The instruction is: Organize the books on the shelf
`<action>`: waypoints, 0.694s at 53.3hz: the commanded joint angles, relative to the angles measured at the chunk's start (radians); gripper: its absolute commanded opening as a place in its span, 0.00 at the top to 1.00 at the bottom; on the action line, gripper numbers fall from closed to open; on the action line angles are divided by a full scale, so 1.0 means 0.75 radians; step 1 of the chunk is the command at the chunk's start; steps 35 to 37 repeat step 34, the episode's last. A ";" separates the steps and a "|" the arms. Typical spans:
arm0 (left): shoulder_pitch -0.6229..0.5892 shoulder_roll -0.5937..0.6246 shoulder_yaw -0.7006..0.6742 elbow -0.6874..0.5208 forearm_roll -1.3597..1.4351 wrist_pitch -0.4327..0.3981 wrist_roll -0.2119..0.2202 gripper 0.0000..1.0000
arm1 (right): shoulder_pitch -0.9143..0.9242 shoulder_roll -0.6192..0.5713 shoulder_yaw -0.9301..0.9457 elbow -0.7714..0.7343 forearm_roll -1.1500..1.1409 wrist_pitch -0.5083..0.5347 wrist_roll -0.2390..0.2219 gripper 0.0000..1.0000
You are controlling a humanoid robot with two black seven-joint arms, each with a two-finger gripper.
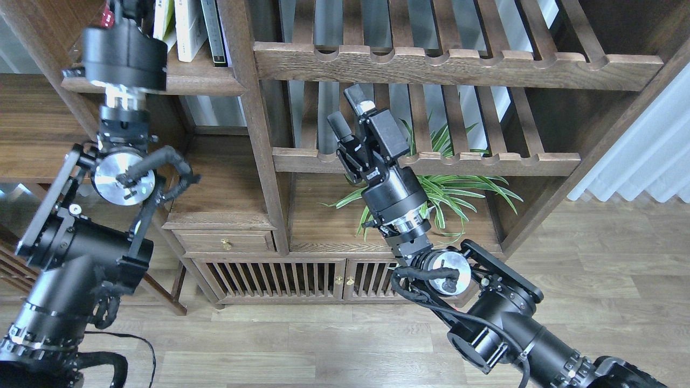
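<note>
Several books stand upright on the shelf (205, 81), a dark-brown board with a rounded lip at the upper left. I see a yellow-green and white book (160, 19), a white book (186, 27) and a dark-spined book (213, 29). A sliver of a red book (109, 16) shows by my left wrist. The rest of that book is hidden. My left gripper (125, 6) reaches up in front of the leftmost books, and its fingers are cut off by the top edge. My right gripper (346, 110) is open and empty, in front of the slatted rack, right of the shelf post.
Two slatted racks with scalloped rails (431, 62) fill the upper right. A potted spider plant (453, 186) stands on the lower board behind my right wrist. A vertical post (253, 124) divides the unit. A drawer (226, 242) and slatted doors sit below.
</note>
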 commanded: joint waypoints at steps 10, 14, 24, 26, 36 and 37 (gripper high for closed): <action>0.131 0.000 0.069 0.000 0.004 -0.148 0.028 0.01 | -0.009 0.000 0.019 0.001 0.001 0.000 0.000 0.09; 0.145 0.000 0.071 0.000 0.004 -0.157 0.032 0.01 | -0.011 0.000 0.021 0.001 0.003 0.000 0.000 0.09; 0.159 0.000 0.087 0.000 0.004 -0.163 0.044 0.01 | -0.011 0.000 0.021 0.001 0.019 0.000 0.000 0.09; 0.161 0.000 0.087 0.000 0.008 -0.163 0.044 0.01 | -0.011 0.000 0.021 0.001 0.023 0.000 0.000 0.09; 0.161 0.000 0.100 0.000 0.008 -0.163 0.046 0.01 | -0.011 0.000 0.021 0.001 0.036 0.000 0.002 0.10; 0.161 0.000 0.100 0.000 0.008 -0.163 0.046 0.01 | -0.011 0.000 0.021 0.001 0.036 0.000 0.002 0.10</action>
